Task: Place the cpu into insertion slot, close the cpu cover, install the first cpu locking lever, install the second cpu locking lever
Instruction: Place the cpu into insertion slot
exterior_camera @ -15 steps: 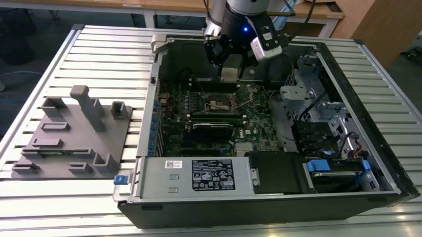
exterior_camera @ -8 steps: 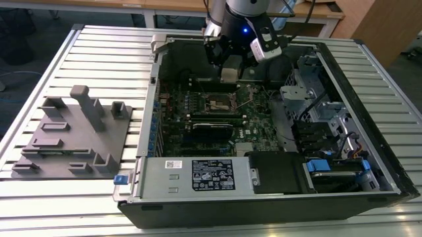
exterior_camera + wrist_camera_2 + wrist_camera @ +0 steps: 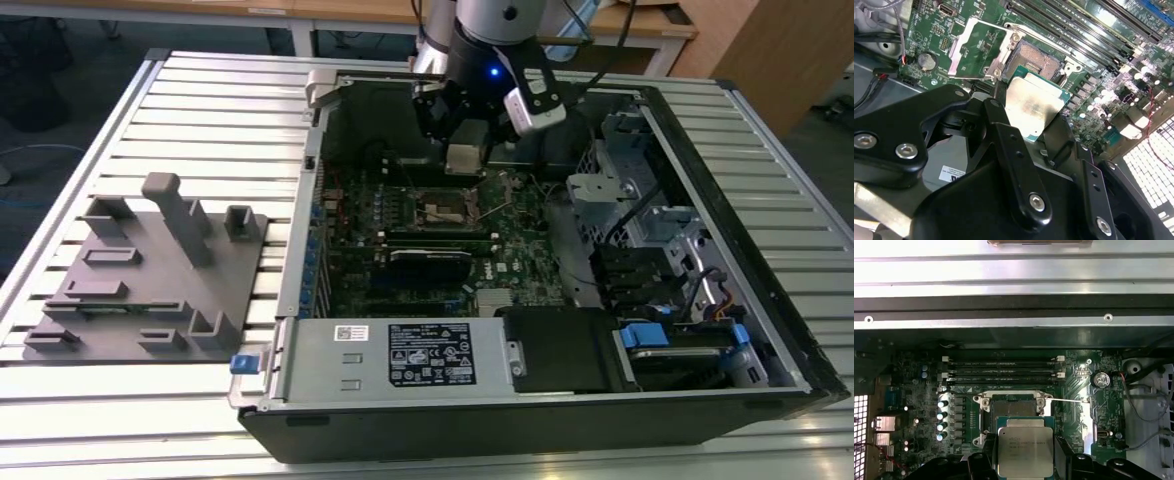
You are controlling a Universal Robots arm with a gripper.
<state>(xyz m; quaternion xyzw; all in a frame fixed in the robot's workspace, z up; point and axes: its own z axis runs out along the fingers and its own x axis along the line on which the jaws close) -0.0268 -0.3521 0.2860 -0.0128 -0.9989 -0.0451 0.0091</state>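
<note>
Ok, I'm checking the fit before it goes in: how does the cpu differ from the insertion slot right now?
The cpu has a smooth silvery metal top; the insertion slot is dark inside. The cpu is clamped in the gripper, not yet seated; the insertion slot sits fixed in the green board, empty and uncovered. Both are square and look similar in width.

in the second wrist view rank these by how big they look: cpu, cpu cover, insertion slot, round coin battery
1-2. cpu and cpu cover: about alike; the cpu is nearer the camera, so I won't rank them.
3. insertion slot, partly hidden behind the cpu.
4. round coin battery, clearly smallest.
</note>
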